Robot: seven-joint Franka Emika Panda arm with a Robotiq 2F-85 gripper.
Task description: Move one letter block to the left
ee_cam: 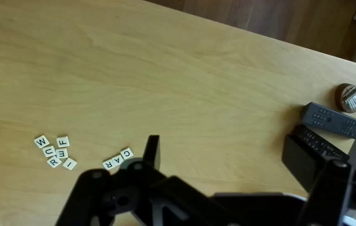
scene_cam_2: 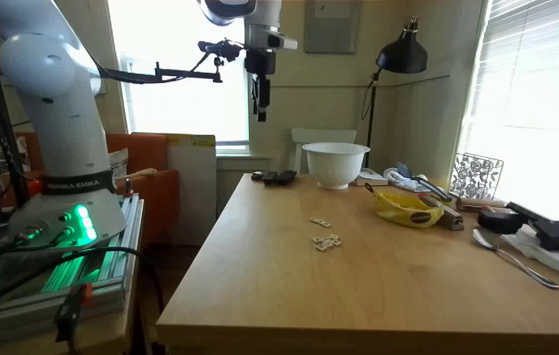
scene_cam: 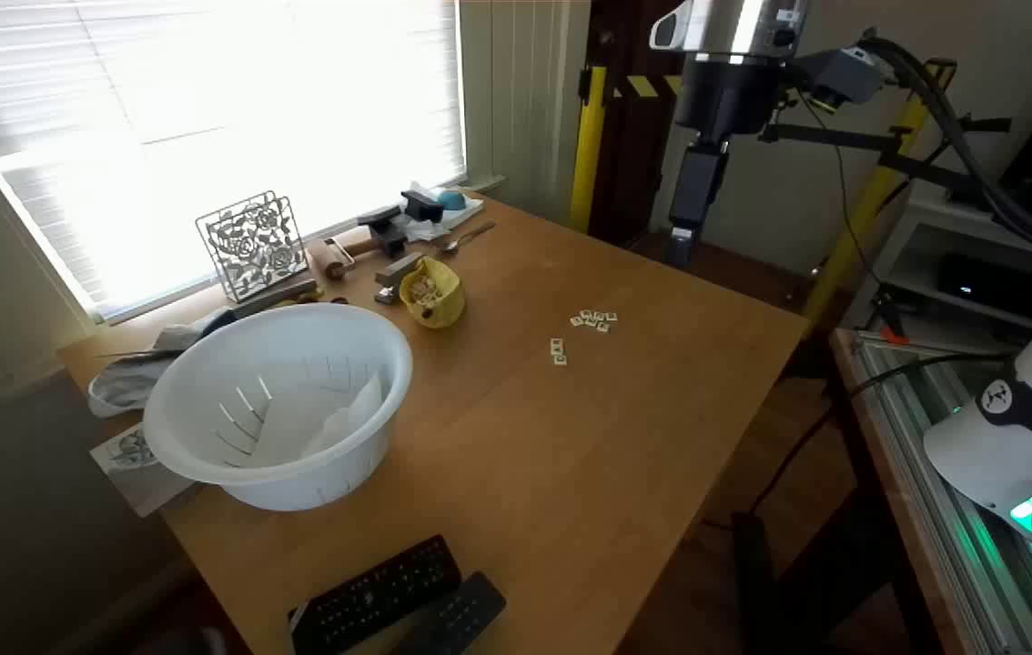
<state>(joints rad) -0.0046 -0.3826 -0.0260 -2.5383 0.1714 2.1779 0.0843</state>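
Several tiny cream-white letter blocks lie flat on the wooden table. In the wrist view, a short row reads C [ee_cam: 126,153], A [ee_cam: 117,160] and R [ee_cam: 109,164], left of the nearer finger. A looser cluster with E [ee_cam: 62,153], W [ee_cam: 41,141] and others lies further left. In both exterior views the row [scene_cam: 557,346] [scene_cam_2: 325,224] and the cluster [scene_cam: 603,327] [scene_cam_2: 322,247] are on the table. My gripper [ee_cam: 225,147] is open, its fingers wide apart with only table between them. In both exterior views the gripper [scene_cam: 682,247] [scene_cam_2: 260,116] hangs high above table level, touching nothing.
A large white bowl [scene_cam: 298,473] [scene_cam_2: 334,165], a yellow lumpy holder [scene_cam: 448,305] [scene_cam_2: 402,212] and dark remotes [scene_cam: 379,591] [ee_cam: 333,121] stand on the table. A metal rose rack [scene_cam: 254,244], a spoon [scene_cam_2: 516,261] and other utensils line the window side.
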